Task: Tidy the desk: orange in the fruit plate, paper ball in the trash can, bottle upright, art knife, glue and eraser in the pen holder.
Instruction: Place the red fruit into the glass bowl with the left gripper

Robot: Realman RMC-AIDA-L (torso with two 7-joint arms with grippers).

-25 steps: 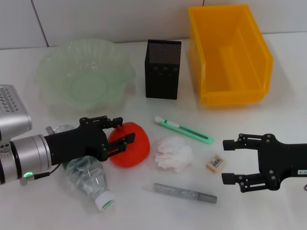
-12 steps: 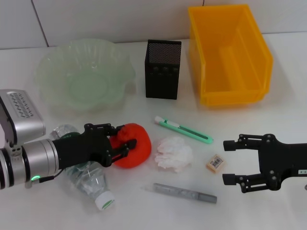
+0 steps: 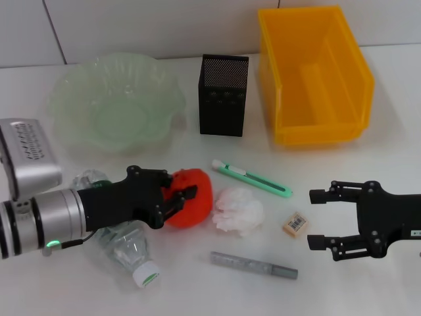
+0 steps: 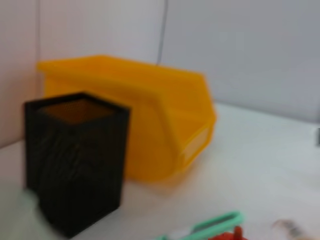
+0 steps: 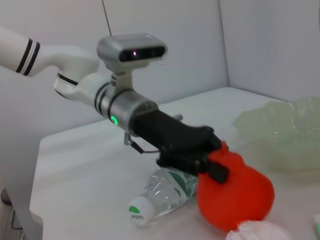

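The orange (image 3: 197, 197) lies on the table in front of the green fruit plate (image 3: 112, 122). My left gripper (image 3: 180, 199) is shut on the orange from its left side; this also shows in the right wrist view (image 5: 212, 162). The clear bottle (image 3: 128, 245) lies on its side under my left arm. The paper ball (image 3: 237, 210), green art knife (image 3: 253, 179), grey glue stick (image 3: 253, 264) and eraser (image 3: 295, 224) lie in the middle. My right gripper (image 3: 314, 219) is open and empty just right of the eraser. The black pen holder (image 3: 223, 95) stands behind.
The yellow bin (image 3: 319, 128) stands at the back right, beside the pen holder. In the left wrist view the pen holder (image 4: 75, 160) and the bin (image 4: 150, 125) show ahead, with the knife (image 4: 210, 227) low down.
My left gripper has moved right and closed on the orange, and the orange has shifted slightly right. The right arm has barely moved.
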